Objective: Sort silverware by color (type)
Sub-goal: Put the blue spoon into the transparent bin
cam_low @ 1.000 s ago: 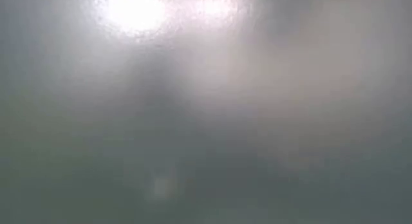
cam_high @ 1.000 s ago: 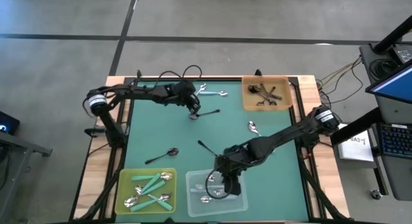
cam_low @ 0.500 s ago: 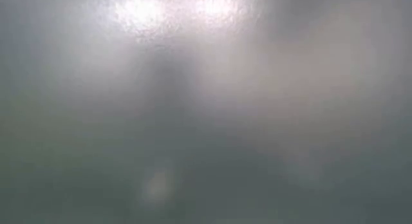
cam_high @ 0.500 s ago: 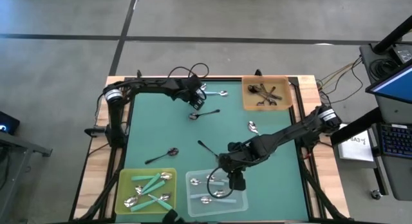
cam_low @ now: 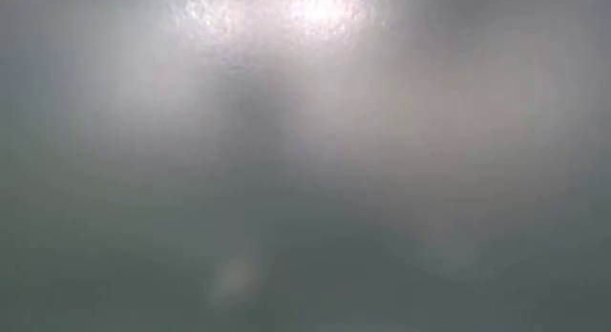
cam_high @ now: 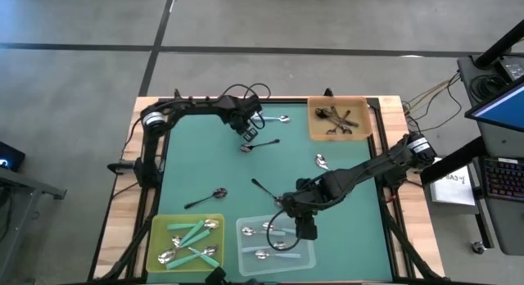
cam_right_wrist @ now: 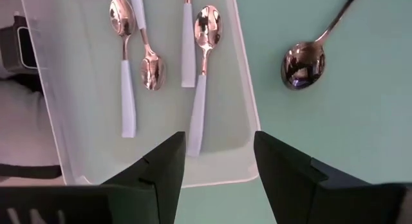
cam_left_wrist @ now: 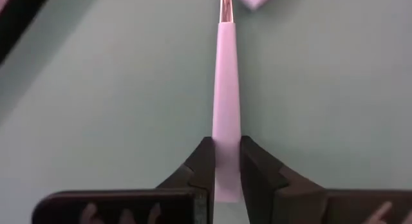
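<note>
A light blue-handled spoon (cam_high: pixel 274 119) lies near the table's far edge, and my left gripper (cam_high: pixel 250 124) is shut on its handle (cam_left_wrist: pixel 226 89). My right gripper (cam_high: pixel 304 228) hangs open above the far right rim of the clear tray (cam_high: pixel 304 254). That tray holds several light blue spoons (cam_right_wrist: pixel 199 89). The yellow tray (cam_high: pixel 160 226) holds teal spoons (cam_high: pixel 191 236). The orange tray (cam_high: pixel 360 129) holds black spoons (cam_high: pixel 336 118). Black spoons lie loose on the mat (cam_high: pixel 260 144), (cam_high: pixel 206 197), (cam_high: pixel 262 187). The low view shows only grey haze. My left gripper pinches the light blue spoon's handle near its free end (cam_left_wrist: pixel 226 176) between the two fingers (cam_left_wrist: pixel 203 166). They come from above and lie across the handle. The handle runs straight out from the fingers close over the mat. Whether it is lifted cannot be told.
A silver spoon bowl (cam_high: pixel 322 161) lies on the right half of the mat. A black spoon (cam_right_wrist: pixel 304 64) lies just beyond the clear tray's rim, near my right gripper. The green mat between the trays and the far edge also holds a second light blue spoon. Cables hang at the far edge (cam_high: pixel 246 92).
My left gripper has come down and closed on the light blue spoon. My right gripper has shifted a little toward the table's right, still over the clear tray's rim.
</note>
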`<move>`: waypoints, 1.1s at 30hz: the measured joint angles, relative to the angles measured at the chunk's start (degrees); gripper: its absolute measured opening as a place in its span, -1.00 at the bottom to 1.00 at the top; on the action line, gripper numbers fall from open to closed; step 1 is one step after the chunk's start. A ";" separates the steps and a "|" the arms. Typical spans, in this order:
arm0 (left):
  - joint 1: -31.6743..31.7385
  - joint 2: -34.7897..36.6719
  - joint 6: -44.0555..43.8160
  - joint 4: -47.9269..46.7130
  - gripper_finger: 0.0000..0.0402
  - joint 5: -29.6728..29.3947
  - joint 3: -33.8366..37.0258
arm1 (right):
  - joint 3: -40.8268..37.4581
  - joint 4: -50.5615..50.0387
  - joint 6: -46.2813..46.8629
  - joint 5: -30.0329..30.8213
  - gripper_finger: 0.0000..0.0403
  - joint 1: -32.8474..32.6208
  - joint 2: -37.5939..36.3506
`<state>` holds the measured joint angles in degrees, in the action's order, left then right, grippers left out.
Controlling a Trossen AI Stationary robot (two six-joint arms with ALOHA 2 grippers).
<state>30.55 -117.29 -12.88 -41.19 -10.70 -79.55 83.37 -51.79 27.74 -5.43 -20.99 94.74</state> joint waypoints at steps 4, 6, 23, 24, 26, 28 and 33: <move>0.10 0.54 0.81 -0.41 -0.86 0.88 0.23 | 0.20 -0.21 0.76 0.01 -0.13 0.01 0.00; 0.10 0.94 1.50 -0.91 -0.86 1.21 0.31 | 0.42 -0.16 1.20 1.78 -0.13 0.18 0.00; 0.37 20.73 4.12 4.70 -0.98 0.73 8.25 | -1.39 6.47 6.16 28.00 -0.13 13.04 -1.51; 0.47 21.98 4.21 5.10 -0.99 0.75 10.05 | -1.78 6.38 5.94 27.54 -0.13 13.65 -1.51; 0.52 24.00 4.00 7.01 -0.99 0.78 13.53 | -2.55 6.29 5.10 27.46 -0.13 14.91 -1.54; 0.59 25.25 3.13 10.99 -0.99 1.57 17.19 | -3.36 6.45 4.25 27.39 -0.13 16.45 -1.58; 0.52 24.87 1.91 22.74 -0.99 7.68 21.88 | -4.27 7.80 2.05 22.91 -0.13 21.27 -1.64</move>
<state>31.07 -92.42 -10.97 -18.45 -3.01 -57.67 79.10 -43.99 29.78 17.48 0.28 93.10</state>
